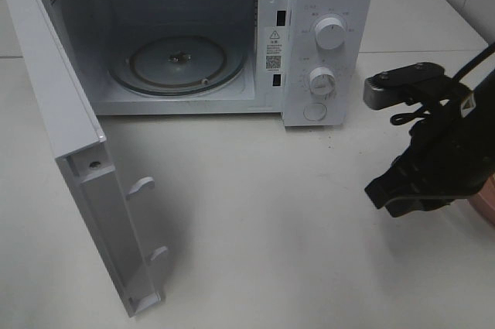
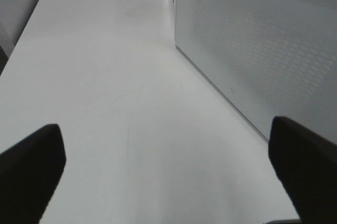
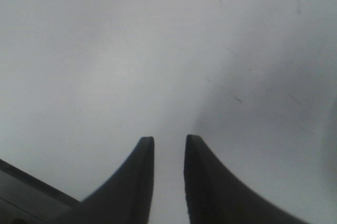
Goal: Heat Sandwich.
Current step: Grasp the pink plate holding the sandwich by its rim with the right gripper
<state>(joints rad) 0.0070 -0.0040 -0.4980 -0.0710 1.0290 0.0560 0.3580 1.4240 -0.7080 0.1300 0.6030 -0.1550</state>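
Observation:
The sandwich is out of view in all three views. The white microwave stands at the back of the table with its door swung wide open to the left. Its glass turntable is bare. My right gripper hovers over the table at the right, in front of the control panel. In the right wrist view its fingers stand a narrow gap apart with only white tabletop between them. My left gripper is wide open and holds nothing, beside the microwave's perforated side wall.
A sliver of a salmon-pink plate rim shows at the right edge, behind the right arm. Two knobs and a button sit on the microwave's panel. The open door juts toward the table's front left.

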